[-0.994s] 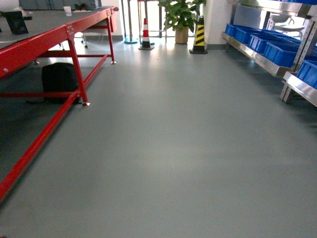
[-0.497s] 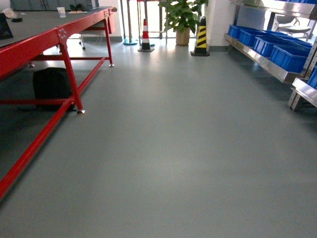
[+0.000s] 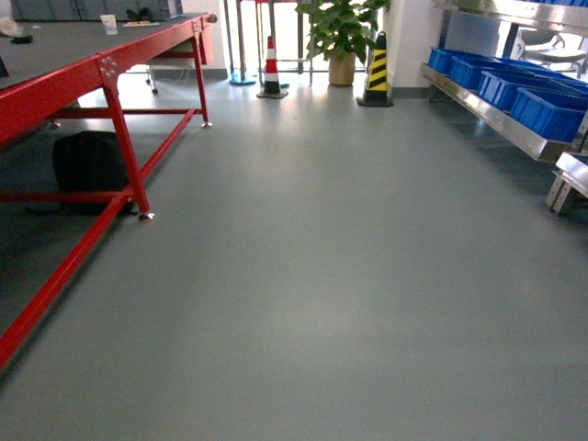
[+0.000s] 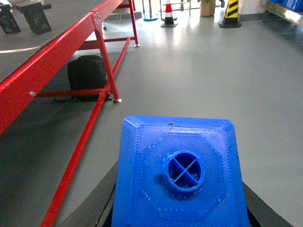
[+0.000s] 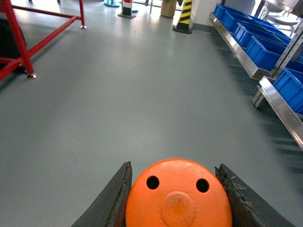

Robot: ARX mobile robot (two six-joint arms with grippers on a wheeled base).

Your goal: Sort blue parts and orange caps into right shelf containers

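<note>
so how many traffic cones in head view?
2. An orange-and-white cone stands by the far wall at centre; a black-and-yellow cone stands right of the potted plant, near the shelf end. More may be hidden behind the red table.

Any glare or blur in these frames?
Head view: window glare on the floor, otherwise sharp. Left wrist view: blue part crisp, same floor sheen. Right wrist view: shelf edge clear at right; orange cap sharp.
</note>
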